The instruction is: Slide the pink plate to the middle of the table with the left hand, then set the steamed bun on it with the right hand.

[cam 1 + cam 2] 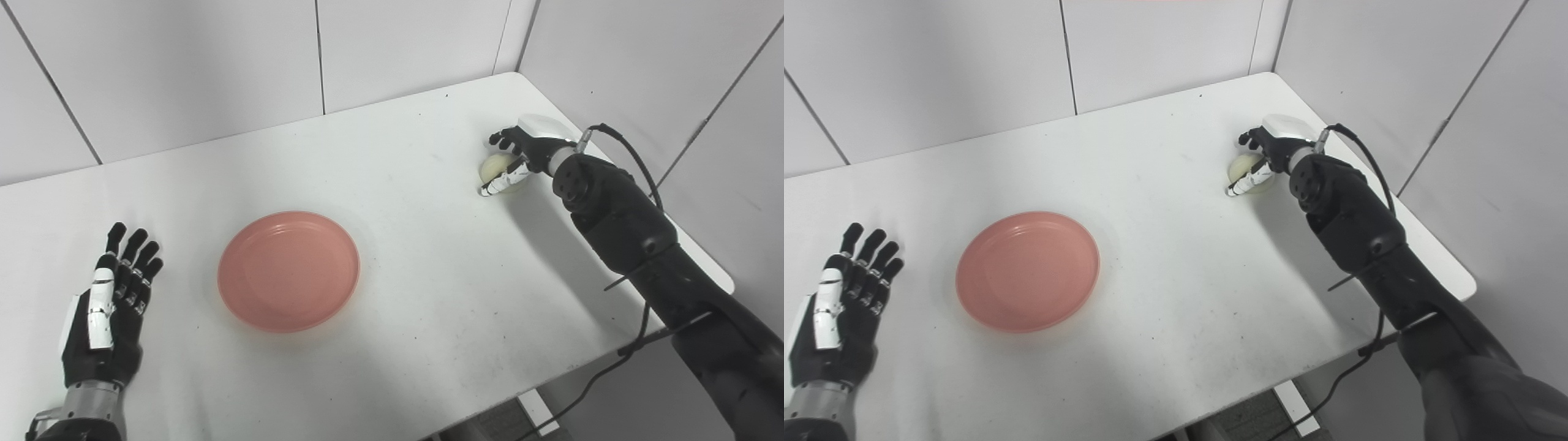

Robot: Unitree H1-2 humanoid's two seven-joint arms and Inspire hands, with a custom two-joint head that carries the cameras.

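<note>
The pink plate point(288, 270) lies flat near the middle of the white table point(398, 257), a little left of centre, with nothing on it. My left hand point(109, 306) rests open on the table to the plate's left, fingers stretched out and clear of the rim. At the far right the pale steamed bun point(497, 168) sits on the tabletop. My right hand point(520, 153) is open around it, thumb in front and fingers reaching out behind. The hand hides part of the bun.
White wall panels close off the back and right sides. The table's right edge point(704, 257) runs close under my right forearm. A black cable point(631, 156) loops off that arm and hangs below the front edge.
</note>
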